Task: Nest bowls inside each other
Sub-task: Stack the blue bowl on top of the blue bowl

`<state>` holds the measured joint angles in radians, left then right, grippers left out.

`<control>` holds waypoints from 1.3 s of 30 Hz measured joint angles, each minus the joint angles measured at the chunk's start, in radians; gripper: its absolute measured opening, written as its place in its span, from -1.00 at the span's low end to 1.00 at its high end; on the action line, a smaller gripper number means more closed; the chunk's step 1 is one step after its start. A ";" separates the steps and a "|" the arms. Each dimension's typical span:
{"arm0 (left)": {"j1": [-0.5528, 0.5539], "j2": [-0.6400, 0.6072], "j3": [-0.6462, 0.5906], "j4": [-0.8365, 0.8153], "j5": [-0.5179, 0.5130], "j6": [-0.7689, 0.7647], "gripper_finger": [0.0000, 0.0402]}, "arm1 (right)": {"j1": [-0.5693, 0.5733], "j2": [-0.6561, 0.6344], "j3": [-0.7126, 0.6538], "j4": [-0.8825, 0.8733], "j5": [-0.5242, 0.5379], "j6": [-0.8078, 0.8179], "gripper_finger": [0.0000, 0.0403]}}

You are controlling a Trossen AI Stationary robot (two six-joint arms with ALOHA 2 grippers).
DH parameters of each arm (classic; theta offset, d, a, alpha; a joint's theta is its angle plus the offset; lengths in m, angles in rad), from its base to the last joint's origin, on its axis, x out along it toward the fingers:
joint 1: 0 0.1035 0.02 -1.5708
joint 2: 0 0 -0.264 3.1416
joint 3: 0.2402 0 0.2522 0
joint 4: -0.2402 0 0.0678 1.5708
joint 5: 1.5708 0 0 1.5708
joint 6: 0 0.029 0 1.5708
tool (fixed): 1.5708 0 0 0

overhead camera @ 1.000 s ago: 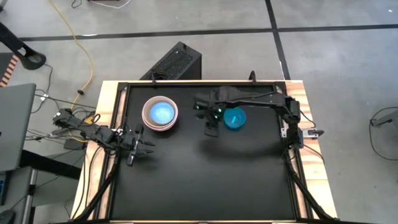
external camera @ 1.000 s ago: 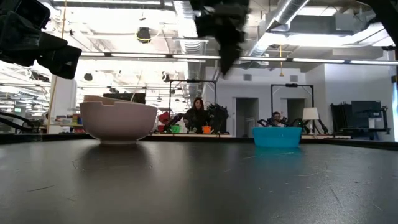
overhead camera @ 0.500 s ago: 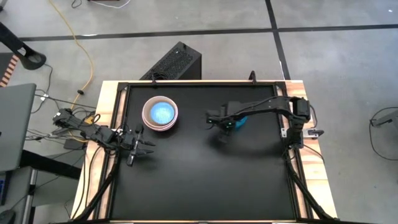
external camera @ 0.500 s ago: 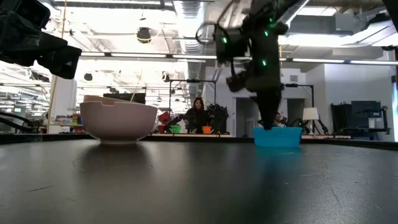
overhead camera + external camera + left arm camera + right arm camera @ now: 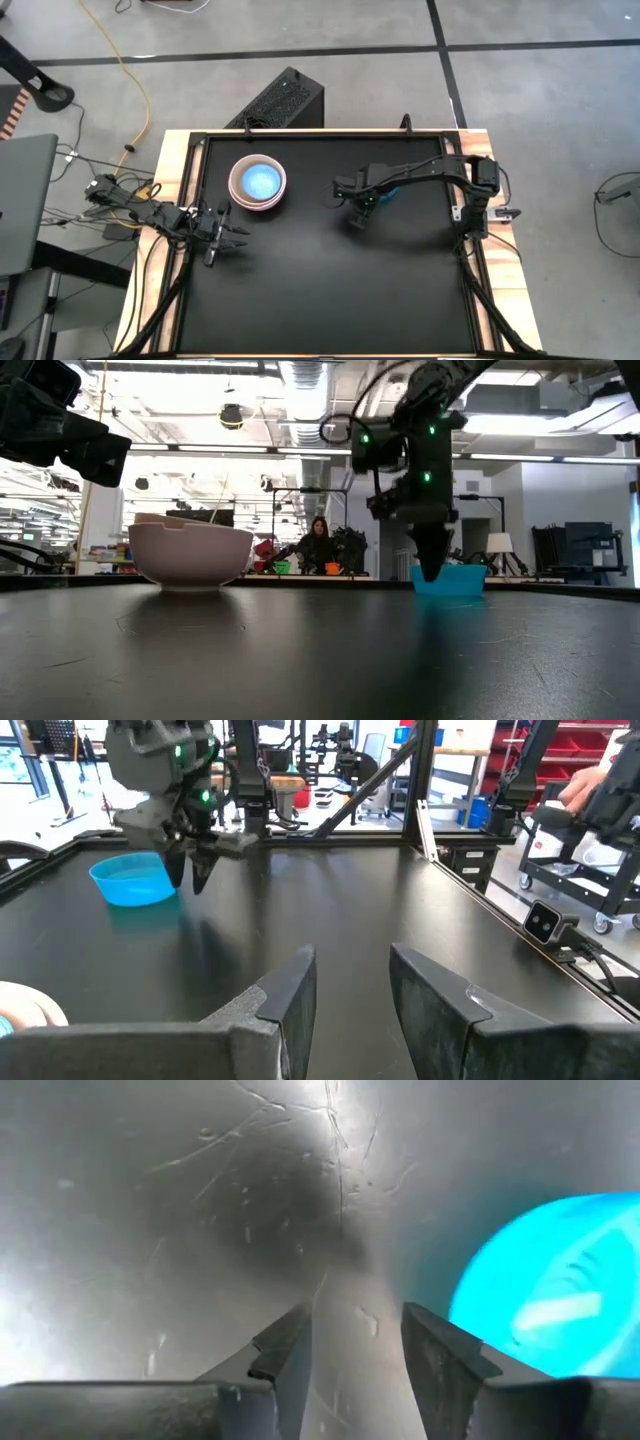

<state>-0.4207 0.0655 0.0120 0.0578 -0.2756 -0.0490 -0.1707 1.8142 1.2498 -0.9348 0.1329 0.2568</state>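
Note:
A teal-blue bowl (image 5: 130,880) stands upright on the black table (image 5: 320,290), right of centre toward the far side. In the high view my right arm covers most of it (image 5: 388,192). My right gripper (image 5: 355,1320) points down, open, low over the table just beside the bowl's rim on its left side. Bare tabletop shows between its fingers. A stack of bowls (image 5: 258,182), pink outermost and light blue innermost, sits at the far left (image 5: 190,555). My left gripper (image 5: 228,235) waits open at the table's left edge.
A black box (image 5: 285,100) stands on the floor beyond the table's far edge, and cables lie left of the table. A raised frame (image 5: 195,200) borders the tabletop. People sit in the room behind (image 5: 318,545). The near half of the table is bare black surface.
My right gripper has come down from well above the table to just over it. It has also shifted a little toward the table's right edge, up against the teal-blue bowl's left side, turning slightly. The bowl has stayed where it was.

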 joint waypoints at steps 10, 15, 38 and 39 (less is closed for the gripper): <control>0.000 0.000 0.000 0.000 0.000 0.000 -0.41 | -0.007 -0.006 0.165 -0.133 0.153 0.004 -0.16; 0.000 0.000 0.000 0.000 0.000 0.000 -0.41 | -0.061 -0.004 0.145 -0.131 0.151 0.058 -0.16; 0.000 0.000 0.000 0.000 0.000 0.000 -0.41 | -0.164 0.000 -0.012 0.067 0.050 0.116 -0.36; 0.000 0.000 0.000 0.000 0.000 0.000 -0.41 | -0.164 0.000 0.004 0.049 0.058 0.112 -0.36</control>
<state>-0.4206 0.0656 0.0120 0.0578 -0.2754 -0.0490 -0.3344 1.8137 1.2539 -0.8858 0.1912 0.3685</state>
